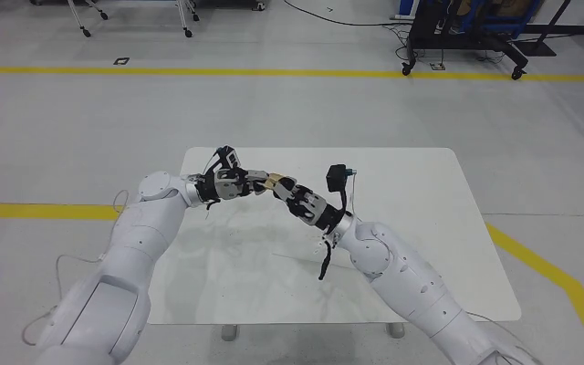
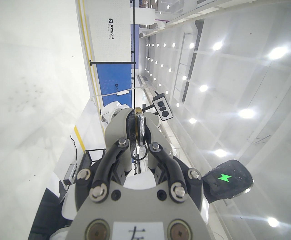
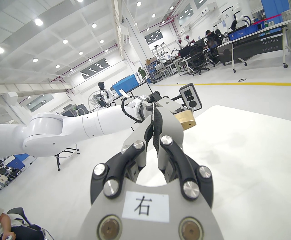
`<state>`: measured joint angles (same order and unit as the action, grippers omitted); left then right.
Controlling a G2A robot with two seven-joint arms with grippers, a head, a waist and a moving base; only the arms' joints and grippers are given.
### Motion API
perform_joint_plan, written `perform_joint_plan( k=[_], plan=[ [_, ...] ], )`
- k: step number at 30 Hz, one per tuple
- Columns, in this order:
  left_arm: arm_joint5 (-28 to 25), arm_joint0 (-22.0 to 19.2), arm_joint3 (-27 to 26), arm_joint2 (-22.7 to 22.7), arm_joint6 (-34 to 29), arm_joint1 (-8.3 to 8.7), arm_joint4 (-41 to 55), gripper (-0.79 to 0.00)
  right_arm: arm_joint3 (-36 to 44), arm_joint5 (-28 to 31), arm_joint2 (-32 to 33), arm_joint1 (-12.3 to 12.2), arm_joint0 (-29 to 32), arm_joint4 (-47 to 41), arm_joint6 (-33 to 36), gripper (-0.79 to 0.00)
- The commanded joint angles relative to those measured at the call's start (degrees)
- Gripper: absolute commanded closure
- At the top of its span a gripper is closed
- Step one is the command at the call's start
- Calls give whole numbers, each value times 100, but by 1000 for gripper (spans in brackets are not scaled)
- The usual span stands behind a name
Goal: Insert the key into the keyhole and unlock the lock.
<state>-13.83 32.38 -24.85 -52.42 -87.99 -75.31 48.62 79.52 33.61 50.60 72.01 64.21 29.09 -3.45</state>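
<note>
Brass lock [image 3: 186, 120] gripped in left hand [image 2: 139, 116]; right hand [image 3: 155, 113] pinched closed, perhaps on hidden key.

A large robotics lab or test hall is shown. A smooth pale floor [image 1: 274, 109] marked with yellow lines [image 1: 274, 71] is seen around the white table [image 1: 420, 201]. A high white beamed ceiling set with rows of round lights [image 3: 38, 22] is seen overhead. Long workbenches [image 3: 257, 37] crowded with monitors, black office chairs [image 3: 197, 56], a blue crate [image 3: 243, 30] and other white robot arms [image 3: 236, 17] are ranged along the far side, and blue partition boards [image 3: 125, 84] are stood nearby
</note>
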Motion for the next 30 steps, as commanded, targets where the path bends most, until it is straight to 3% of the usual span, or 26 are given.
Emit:
perform_joint_plan(
  k=[1,17,30],
  plan=[
    [0,5,-10,-11,-1,-2,-30,0,-3,-4,45,4,18,17,-30,0],
    [-37,67,-181,-71,-1,-5,-213,0,-79,-95,301,65,60,-202,43,0],
    [-190,219,-617,-7,-1,133,-160,0,68,381,900,-30,425,-523,181,0]
  ],
)
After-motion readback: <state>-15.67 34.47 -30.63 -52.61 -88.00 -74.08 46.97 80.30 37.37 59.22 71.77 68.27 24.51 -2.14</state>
